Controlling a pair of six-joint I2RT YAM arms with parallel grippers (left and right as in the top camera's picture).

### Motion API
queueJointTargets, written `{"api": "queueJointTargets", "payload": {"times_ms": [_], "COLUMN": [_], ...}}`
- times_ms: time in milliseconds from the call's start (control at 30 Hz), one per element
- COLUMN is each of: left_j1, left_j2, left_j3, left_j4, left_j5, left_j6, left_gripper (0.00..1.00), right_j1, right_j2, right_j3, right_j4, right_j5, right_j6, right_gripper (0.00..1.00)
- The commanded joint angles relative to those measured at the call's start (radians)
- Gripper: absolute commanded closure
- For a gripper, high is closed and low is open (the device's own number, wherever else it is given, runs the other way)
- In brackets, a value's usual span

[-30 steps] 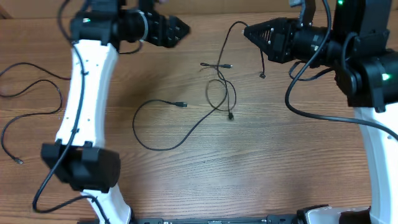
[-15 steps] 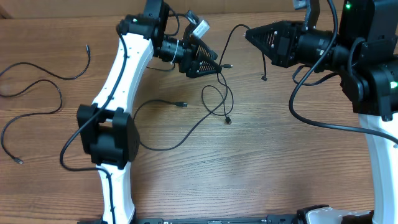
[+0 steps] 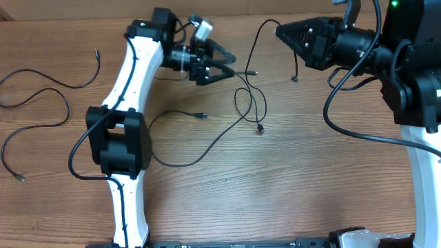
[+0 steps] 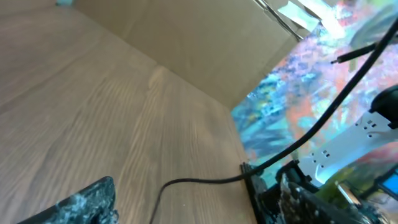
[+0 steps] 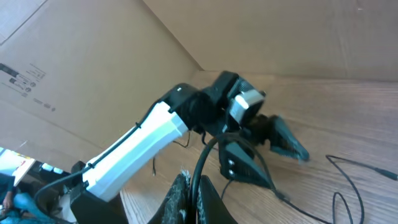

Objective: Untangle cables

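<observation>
Table (image 3: 310, 186): brown wood grain, matt, just a faint sheen.
Cables (image 3: 201, 115): thin black cord, smooth dull jacket.
Left arm (image 3: 134, 76): white shell, smooth glossy plastic; the joints are black and matt.
Left gripper (image 3: 232, 68): black and hard-looking; up close the fingers (image 4: 87, 199) show a speckled, rough face.
Right gripper (image 3: 279, 30): black, matt, plastic look.
Wall (image 5: 93, 50): brown cardboard, flat and matt, some print on it.

Thin black cables (image 3: 247, 103), small plug ends: several crossed in loose loops at centre; one wide-looped strand (image 3: 176, 165) lay beside them; further strands (image 3: 69, 87) curled well apart, far left.
</observation>
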Motion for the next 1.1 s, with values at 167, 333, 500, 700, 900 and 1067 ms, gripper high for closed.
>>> {"api": "queueJointTargets", "payload": {"times_ms": [167,333,500,700,900,1067], "left_j1": [-0.097,-0.141,-0.118,-0.022,0.032,0.079], "left_j2": [0.005,0.005,0.003,-0.022,-0.1,-0.197], "left_j3": [0.003,0.003,0.004,0.104,0.343,0.501], "left_j4": [-0.014,-0.021,0.039,0.056,0.053,0.051], "left_j5": [0.09,0.076,0.058,-0.092,-0.513,-0.655], "left_j6": [0.151,0.15,0.1,-0.131,-0.466,-0.593], "left_gripper": [0.18,0.33,0.96,0.96,0.96,0.96], "right_j1": [-0.004,-0.004,-0.004,-0.004,-0.004,-0.004], "right_j2": [-0.022,-0.022,-0.022,-0.021,0.005,0.034], "right_j3": [0.03,0.03,0.03,0.029,0.029,0.027], "right_j4": [-0.002,0.002,0.003,0.0,-0.06,-0.099], "right_j5": [-0.01,-0.01,-0.002,0.139,0.393,0.439], "right_j6": [0.0,0.0,0.0,0.001,0.003,-0.002], "right_gripper": [0.96,0.96,0.96,0.96,0.56,0.17]}}
